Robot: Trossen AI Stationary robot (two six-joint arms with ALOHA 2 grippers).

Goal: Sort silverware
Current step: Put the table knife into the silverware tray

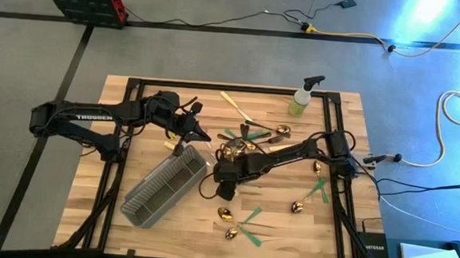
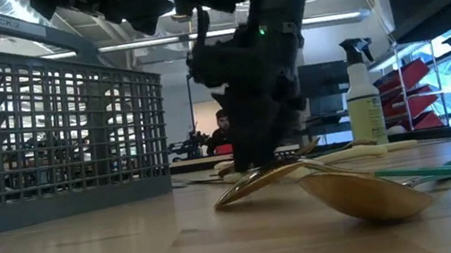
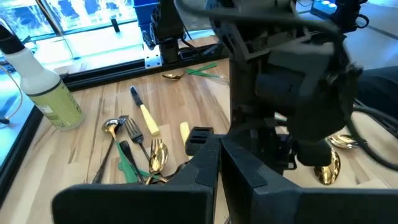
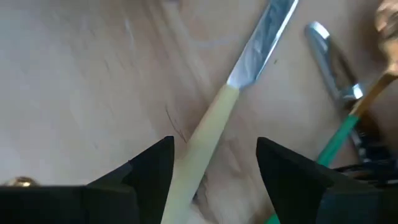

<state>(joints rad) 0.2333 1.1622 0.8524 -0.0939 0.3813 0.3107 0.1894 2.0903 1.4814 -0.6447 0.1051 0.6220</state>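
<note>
1. The right gripper (image 1: 225,175) is lowered to the wooden table (image 1: 320,230) near its middle, just beside the far end of the grey wire-mesh caddy (image 1: 165,187).
2. In the right wrist view, its two dark fingers (image 4: 147,168) stand apart, one on each side of the cream handle of a knife (image 4: 214,121) that lies flat on the wood. The jaws are partly open; neither finger visibly touches the handle, and nothing is lifted.
3. The knife blade points away from the gripper. A green-handled piece (image 4: 339,134) lies just beside it on the wood.
4. The left gripper (image 1: 200,132) hangs over the table behind the caddy, its jaws closed and empty.
5. The silverware (image 1: 254,134) is scattered over the table:
   - a cluster of spoons, forks and knives lies between the two grippers, near the yellow-green spray bottle (image 1: 301,97);
   - a cream-handled knife (image 1: 235,105) lies apart toward the far edge;
   - gold spoons with green handles (image 1: 244,222) lie near the front edge;
   - further pieces (image 1: 310,194) lie at the right side.
6. In the low view, a gold spoon bowl (image 2: 364,195) rests face down on the wood in the foreground.
7. A person (image 2: 224,131) sits in the room beyond the table.
</note>
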